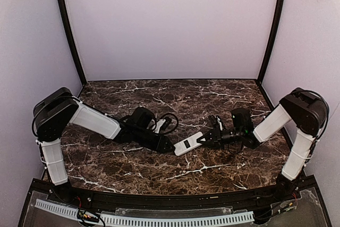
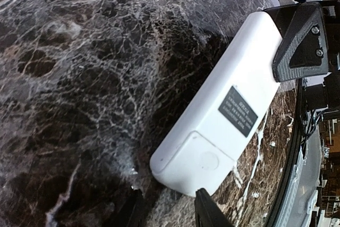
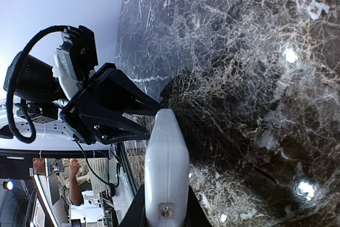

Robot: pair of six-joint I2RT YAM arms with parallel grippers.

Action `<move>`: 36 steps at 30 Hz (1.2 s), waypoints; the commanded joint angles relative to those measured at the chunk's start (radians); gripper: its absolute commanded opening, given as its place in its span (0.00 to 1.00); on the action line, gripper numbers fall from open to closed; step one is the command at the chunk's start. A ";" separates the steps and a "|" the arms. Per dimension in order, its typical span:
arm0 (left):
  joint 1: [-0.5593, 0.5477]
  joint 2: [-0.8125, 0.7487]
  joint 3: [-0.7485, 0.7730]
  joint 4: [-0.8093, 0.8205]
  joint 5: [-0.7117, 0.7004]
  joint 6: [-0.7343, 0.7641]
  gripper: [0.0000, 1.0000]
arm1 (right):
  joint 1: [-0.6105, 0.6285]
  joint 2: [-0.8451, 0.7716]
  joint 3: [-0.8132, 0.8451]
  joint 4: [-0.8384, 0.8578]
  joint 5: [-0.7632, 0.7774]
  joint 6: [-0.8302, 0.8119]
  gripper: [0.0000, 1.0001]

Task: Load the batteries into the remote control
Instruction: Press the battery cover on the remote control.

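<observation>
The remote control (image 1: 188, 143) is held white back up over the middle of the marble table, with a black label (image 2: 237, 111) on it and a seamed panel at its near end. My right gripper (image 1: 204, 140) is shut on its right end, and the fingers (image 3: 133, 213) press both sides of the white body (image 3: 166, 168). My left gripper (image 1: 171, 147) is open just short of the remote's left end (image 2: 191, 163). Its two fingertips (image 2: 204, 208) stand apart with nothing between them. The batteries are out of view.
A black cable loop (image 1: 169, 122) hangs by the left wrist. Pale walls with dark corner posts (image 1: 69, 30) close the table on three sides. The black front rail (image 1: 170, 203) runs along the near edge.
</observation>
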 commanded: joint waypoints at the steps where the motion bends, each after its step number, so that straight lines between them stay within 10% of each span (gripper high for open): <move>1: -0.015 0.056 0.042 0.000 0.026 -0.002 0.30 | 0.028 0.019 0.012 -0.073 -0.009 -0.030 0.00; 14: -0.035 0.104 0.093 0.039 0.090 0.004 0.13 | 0.059 0.049 0.067 -0.113 -0.035 -0.055 0.00; 26: 0.014 -0.106 0.033 -0.059 -0.107 0.238 0.70 | 0.003 0.011 0.024 -0.094 -0.069 -0.086 0.00; 36: 0.007 -0.331 -0.098 -0.073 -0.153 0.527 0.75 | -0.010 -0.111 0.094 -0.236 -0.114 -0.294 0.00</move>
